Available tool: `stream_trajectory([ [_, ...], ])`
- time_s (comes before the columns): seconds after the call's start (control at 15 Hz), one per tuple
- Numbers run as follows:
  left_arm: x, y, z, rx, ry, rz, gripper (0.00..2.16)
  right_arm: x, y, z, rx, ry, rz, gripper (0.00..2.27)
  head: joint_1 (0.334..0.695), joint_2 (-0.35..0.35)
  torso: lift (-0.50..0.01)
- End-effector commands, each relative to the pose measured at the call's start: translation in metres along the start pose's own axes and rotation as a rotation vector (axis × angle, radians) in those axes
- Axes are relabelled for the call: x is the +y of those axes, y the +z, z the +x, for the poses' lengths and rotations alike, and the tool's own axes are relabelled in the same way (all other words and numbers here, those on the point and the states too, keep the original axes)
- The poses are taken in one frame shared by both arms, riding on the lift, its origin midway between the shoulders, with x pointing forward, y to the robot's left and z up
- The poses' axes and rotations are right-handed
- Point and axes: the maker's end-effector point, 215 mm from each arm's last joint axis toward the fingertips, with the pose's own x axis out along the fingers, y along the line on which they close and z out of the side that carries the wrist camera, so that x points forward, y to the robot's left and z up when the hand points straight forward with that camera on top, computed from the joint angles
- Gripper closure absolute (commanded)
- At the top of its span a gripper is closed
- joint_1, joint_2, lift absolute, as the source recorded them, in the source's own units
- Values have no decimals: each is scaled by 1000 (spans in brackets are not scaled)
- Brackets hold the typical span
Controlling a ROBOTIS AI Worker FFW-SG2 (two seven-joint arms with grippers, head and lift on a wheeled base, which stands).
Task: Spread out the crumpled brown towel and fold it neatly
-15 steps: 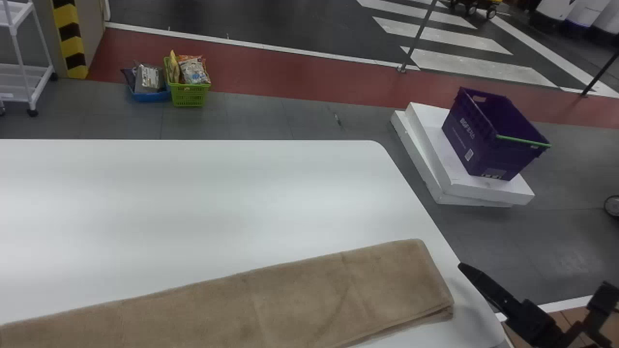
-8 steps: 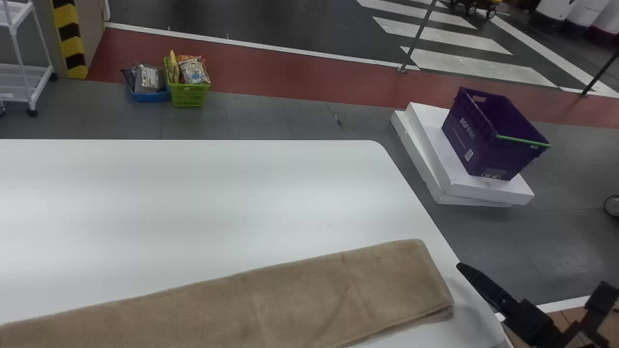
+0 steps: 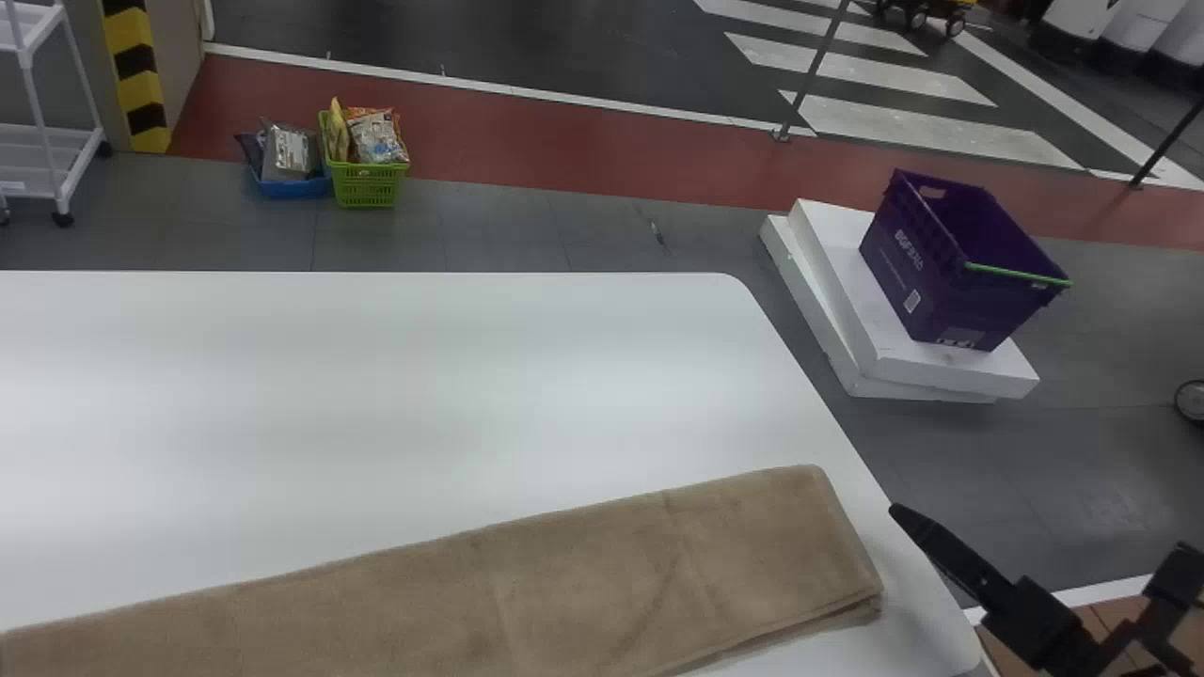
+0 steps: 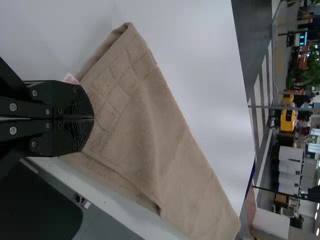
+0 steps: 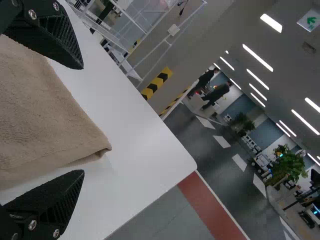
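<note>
My right gripper point(image 3: 1011, 602) is off the table's right edge in the head view, beside the right end of the brown towel point(image 3: 564, 574). The towel lies as a long folded strip along the near side. Seen from the right wrist, the open right gripper point(image 5: 83, 120) has its fingers wide apart around a corner of the towel point(image 5: 45, 110), nothing pinched. In the left wrist view my left gripper point(image 4: 94, 119) is shut, its tips over the other end of the towel point(image 4: 130, 115); no cloth shows between them. A small white label point(image 4: 71, 79) sticks out beside it.
The white table point(image 3: 376, 376) spreads beyond the towel. On the floor past its right side, a purple crate point(image 3: 941, 273) rests on white slabs point(image 3: 875, 367). Farther back stand green point(image 3: 369, 186) and blue point(image 3: 292, 186) baskets with packages, and a white cart point(image 3: 58, 141).
In the head view my right gripper has shifted only very slightly. The towel lies unchanged.
</note>
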Motion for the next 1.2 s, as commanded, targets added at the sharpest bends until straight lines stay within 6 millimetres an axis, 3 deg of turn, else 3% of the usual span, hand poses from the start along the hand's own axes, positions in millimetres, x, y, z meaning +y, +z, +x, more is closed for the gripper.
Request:
stream_trajectory([
  [0.0, -1, 4, -3, -8, -4, 6, 1382, 20, 1, 4, 3, 26, -73, 63, 695, -350, -128],
  [0.07, 0, 7, -4, -16, -5, 11, 1116, 35, -1, 8, 11, 60, -132, 66, 695, -350, -128],
  [0.13, 1, 15, -10, -37, -6, 49, 572, 53, -6, 14, 28, 110, -167, 73, 695, -347, -128],
  [0.2, -3, 23, -14, -57, -24, 103, 397, 68, -8, 19, 36, 149, -202, 73, 695, -329, -128],
  [0.33, -22, 36, -22, -78, -91, 257, 407, 79, -15, 28, 49, 171, -212, 76, 695, -289, -128],
  [0.53, -40, 33, -23, -51, -156, 388, 417, 79, -17, 31, 54, 169, -204, 76, 695, -275, -128],
  [0.67, -38, 29, -18, -39, -151, 434, 421, 77, -17, 30, 54, 166, -197, 76, 695, -281, -128],
  [0.8, -35, 34, -6, -67, -139, 430, 599, 73, -18, 28, 53, 156, -188, 76, 695, -286, -128],
  [1.0, -40, 34, 15, -51, -159, 453, 599, 70, -20, 27, 55, 152, -182, 76, 695, -298, -128],
  [1.13, -38, 28, 16, -14, -168, 468, 599, 68, -18, 24, 52, 146, -179, 76, 695, -312, -128],
])
